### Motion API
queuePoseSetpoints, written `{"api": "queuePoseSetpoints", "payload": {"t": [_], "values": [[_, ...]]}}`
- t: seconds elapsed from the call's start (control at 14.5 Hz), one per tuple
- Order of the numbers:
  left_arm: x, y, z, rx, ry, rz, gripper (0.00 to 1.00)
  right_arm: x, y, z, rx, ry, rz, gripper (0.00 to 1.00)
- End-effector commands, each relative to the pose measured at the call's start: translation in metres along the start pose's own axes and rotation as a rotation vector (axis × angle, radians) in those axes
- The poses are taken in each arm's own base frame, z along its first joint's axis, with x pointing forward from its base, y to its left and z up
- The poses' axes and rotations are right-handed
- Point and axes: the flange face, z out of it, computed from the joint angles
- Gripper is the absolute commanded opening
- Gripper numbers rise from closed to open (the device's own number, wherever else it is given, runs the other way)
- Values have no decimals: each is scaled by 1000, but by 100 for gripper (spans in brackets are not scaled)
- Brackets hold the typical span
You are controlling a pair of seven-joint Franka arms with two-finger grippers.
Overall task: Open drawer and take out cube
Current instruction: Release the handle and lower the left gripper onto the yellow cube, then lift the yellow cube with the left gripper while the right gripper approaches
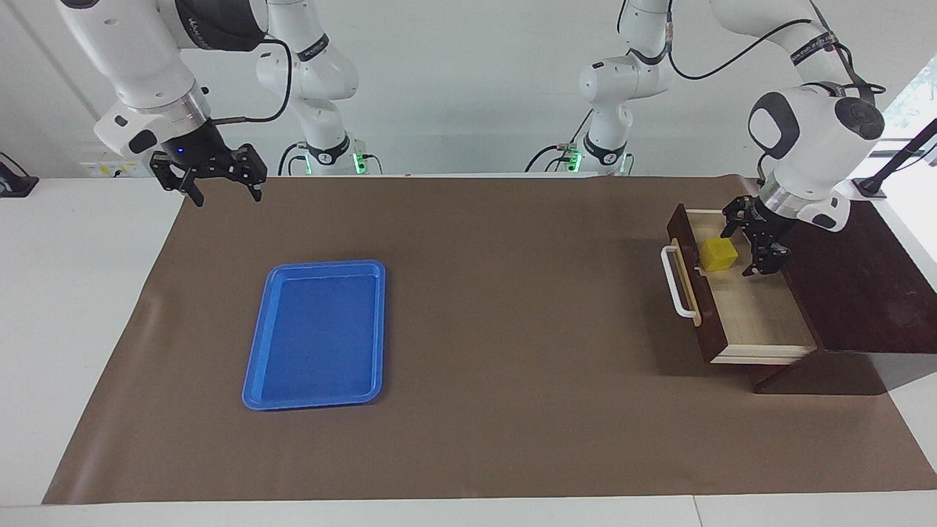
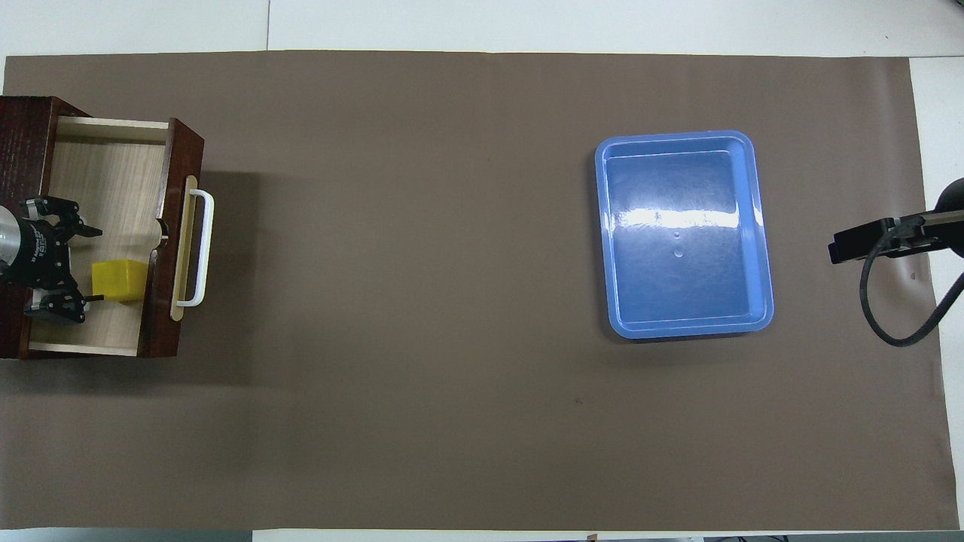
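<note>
One cube (image 1: 719, 253) in open drawer (image 1: 754, 315).

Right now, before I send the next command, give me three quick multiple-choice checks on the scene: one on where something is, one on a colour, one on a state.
1. Where is the cube?
A. On the blue tray
B. In the open drawer, close to its front panel
C. On the brown mat in front of the drawer

2. What colour is the drawer's handle?
A. White
B. Black
C. Yellow

3. How do the left gripper's fingers stand?
A. Shut on the cube
B. Shut on the handle
C. Open, over the drawer beside the cube

Answers:
1 B: the cube lies on the pale floor of the drawer, close to the front panel.
2 A: a white bar on a tan strip.
3 C: the fingers are spread and grip nothing.

The right gripper waits open over the table's right-arm end; the tray is empty.
</note>
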Motion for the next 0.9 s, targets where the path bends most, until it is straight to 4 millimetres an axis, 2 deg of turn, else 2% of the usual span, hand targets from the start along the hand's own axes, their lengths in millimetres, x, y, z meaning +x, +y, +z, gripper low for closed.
{"api": "queuePoseSetpoints", "payload": {"t": [0.0, 0.14, 0.21, 0.28, 0.34, 0.55, 0.69, 0.83], "values": [[0, -13, 9, -32, -5, -28, 98, -8, -14, -3, 0, -19, -29, 100], [-3, -9, 7, -37, -6, -49, 39, -9, -15, -1, 1, -25, -35, 100], [-6, -9, 7, -37, -6, -49, 27, -12, -16, -1, 1, -25, -33, 100], [-7, -10, 7, -35, -4, -45, 6, -11, -17, -1, 0, -21, -25, 100], [-7, -9, 6, -32, -4, -38, 0, -11, -16, 0, 2, -21, -7, 100], [-7, -1, -14, -38, 20, -15, 0, -10, -19, 0, 9, -21, 143, 100], [-17, 2, -26, -39, 34, 14, 0, -6, -37, 5, 7, -27, 229, 100], [-20, 9, -52, -29, 35, 29, 0, -4, -45, 11, 7, -19, 306, 100]]}}
